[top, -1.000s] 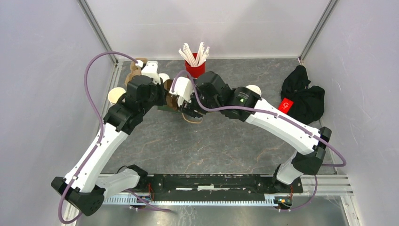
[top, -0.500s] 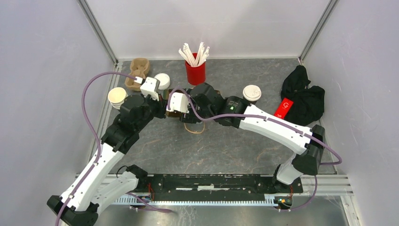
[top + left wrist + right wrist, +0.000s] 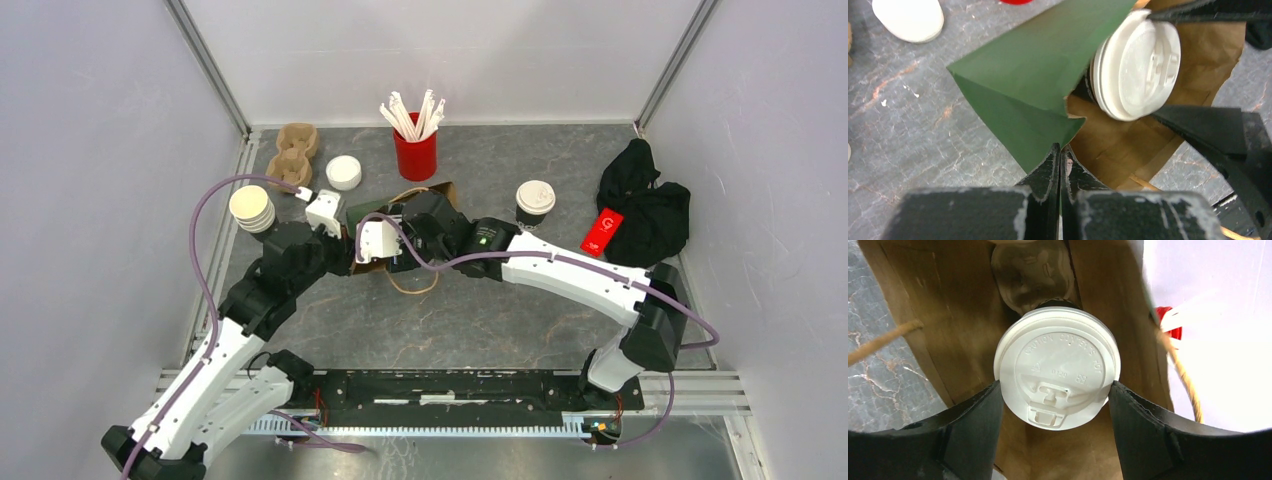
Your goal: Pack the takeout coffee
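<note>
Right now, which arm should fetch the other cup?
Right, once it releases the first cup in the bag: the other cup stands on its side, and the left gripper is pinching the bag open.

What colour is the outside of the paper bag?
The paper bag is dark green outside, clearest in the left wrist view.

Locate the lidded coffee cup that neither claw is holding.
The free lidded cup stands upright right of centre in the top view, between the red straw holder and the black cloth, just beyond the right arm.
</note>
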